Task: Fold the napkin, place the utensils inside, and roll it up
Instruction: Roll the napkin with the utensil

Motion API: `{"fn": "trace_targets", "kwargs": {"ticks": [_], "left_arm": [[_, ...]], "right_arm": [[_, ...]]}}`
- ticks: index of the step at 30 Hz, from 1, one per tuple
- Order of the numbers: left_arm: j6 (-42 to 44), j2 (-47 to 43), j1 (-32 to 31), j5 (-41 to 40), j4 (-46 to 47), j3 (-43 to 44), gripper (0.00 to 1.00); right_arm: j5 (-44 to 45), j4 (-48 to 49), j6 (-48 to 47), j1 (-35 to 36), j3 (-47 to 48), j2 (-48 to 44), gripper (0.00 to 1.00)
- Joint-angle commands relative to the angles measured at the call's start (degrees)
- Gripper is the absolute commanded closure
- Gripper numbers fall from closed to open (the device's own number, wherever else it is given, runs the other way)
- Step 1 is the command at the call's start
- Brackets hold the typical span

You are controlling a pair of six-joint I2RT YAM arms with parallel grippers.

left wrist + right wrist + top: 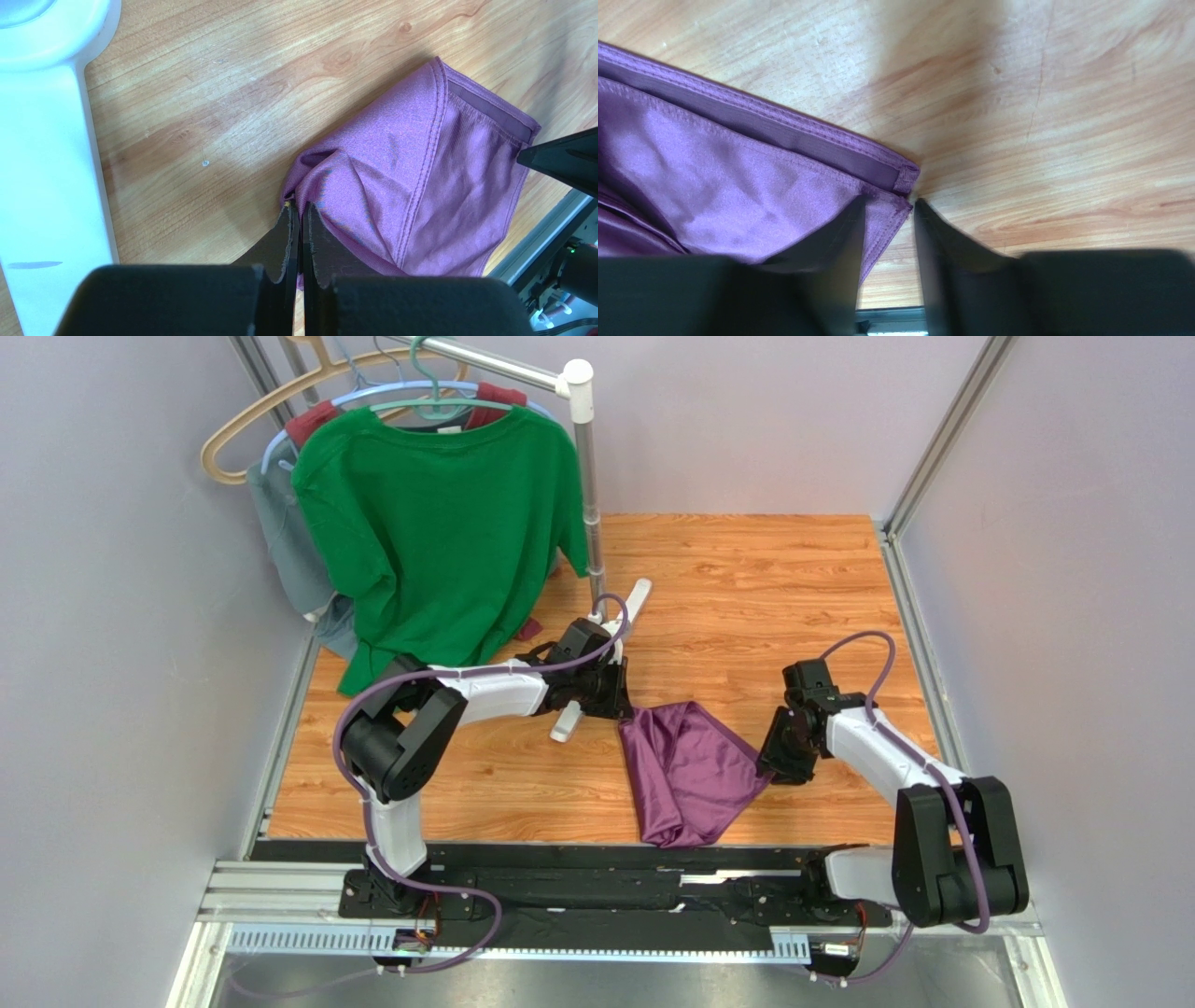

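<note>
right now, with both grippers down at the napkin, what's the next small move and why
Probably close the right gripper on the hemmed corner of the napkin that sits between its open jaws. The left gripper is shut on the opposite end, and the cloth lies bunched on the table, so both ends likely need holding before it can be pulled flat for folding.

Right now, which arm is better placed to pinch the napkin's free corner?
Right. The right gripper stands open astride that hemmed corner of the napkin; the left gripper is shut on its opposite end.
</note>
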Motion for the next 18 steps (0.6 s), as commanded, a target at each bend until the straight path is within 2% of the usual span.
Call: {"fn": "trace_targets", "kwargs": {"ticks": [1, 2, 4, 5, 6, 7, 8, 9, 12, 15, 16, 18], "left_arm": [[0.7, -1.66, 0.21, 1.21, 4.77, 0.67, 1.0], [0.61, -1.84, 0.21, 1.56, 4.77, 0.49, 1.0], [0.43, -2.36, 0.21, 1.82, 4.94, 0.23, 0.94], [0.34, -2.54, 0.21, 2.35, 4.95, 0.05, 0.89], [0.17, -3.15, 0.21, 2.61, 5.12, -0.47, 0.82], [-0.01, -3.42, 0.13, 2.7, 5.3, -0.65, 0.7], [-0.1, -3.86, 0.21, 2.96, 5.3, -0.91, 0.64], [-0.18, -4.64, 0.21, 2.88, 5.04, -1.35, 0.54], [-0.1, -6.23, 0.21, 2.18, 3.55, -1.79, 0.43], [-0.18, -7.72, 0.21, 1.56, 2.23, -2.23, 0.36], [-0.18, -7.99, 0.21, 1.39, 1.87, -2.32, 0.27], [-0.1, -8.95, 0.21, 0.25, -0.65, -2.41, 0.26]], "right_arm": [[1.19, 5.29, -0.72, -0.4, -0.68, 4.07, 0.7], [1.28, 5.55, -0.81, -0.49, -0.24, 4.42, 0.75], [1.45, 6.08, -1.25, -0.67, 0.46, 5.91, 0.78], [1.45, 6.08, -1.42, -0.84, 1.42, 6.61, 0.82], [1.45, 6.34, -1.95, -1.02, 1.95, 7.14, 0.83], [3.19, 6.69, -2.39, -1.02, 2.57, 8.63, 0.83], [3.3, 6.79, -2.74, -1.28, 3.27, 9.42, 0.87], [3.82, 6.96, -3.44, -1.37, 4.84, 10.3, 0.87], [4.01, 7.22, -5.46, -2.16, 8.62, 14.6, 0.89], [0.14, 7.84, -6.79, -3.48, 11.88, 19.35, 0.92], [0.22, 7.06, -7.05, -3.65, 14.76, 20.32, 0.92], [0.66, 6.61, -7.58, -3.74, 17.15, 22.95, 0.91]]}}
